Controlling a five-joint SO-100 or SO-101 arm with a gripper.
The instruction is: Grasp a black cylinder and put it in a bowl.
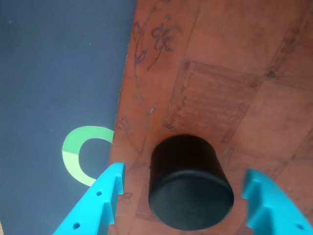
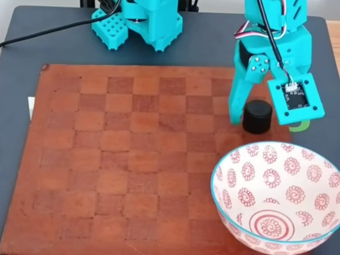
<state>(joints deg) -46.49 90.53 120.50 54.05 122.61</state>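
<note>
In the wrist view, the gripper [image 1: 182,188] enters from the bottom edge with two turquoise plastic fingers [image 1: 100,203], angular and pierced with small round holes, spread wide apart. Between them stands the black cylinder [image 1: 188,182], a short matte drum with a flat, plain top, upright on the brown checkerboard [image 1: 230,73]; a visible gap remains on each side, so the jaws are released and grip nothing. The board's surface looks like worn leather, its squares alternating lighter and darker, with faint floral drawings near its edge. Beside it lies a smooth dark grey table [image 1: 54,73] bearing a green ring mark [image 1: 78,154], partly hidden by the left finger. In the fixed view, the turquoise arm [image 2: 273,32] reaches down at the upper right, its gripper [image 2: 255,119] straddling the black cylinder [image 2: 257,117], which stands near the right edge of the checkerboard [image 2: 133,159]. One slender finger [image 2: 237,101] shows to the cylinder's left; the other side is masked by the camera housing. Just below and well in front of the cylinder sits the bowl [image 2: 239,170], a large round white vessel with red spiral flowers, red concentric rings at its centre and a thin light-blue rim, its inside holding nothing. The arm's base [image 2: 151,21] stands on the grey table [image 2: 21,79] at the top.
</note>
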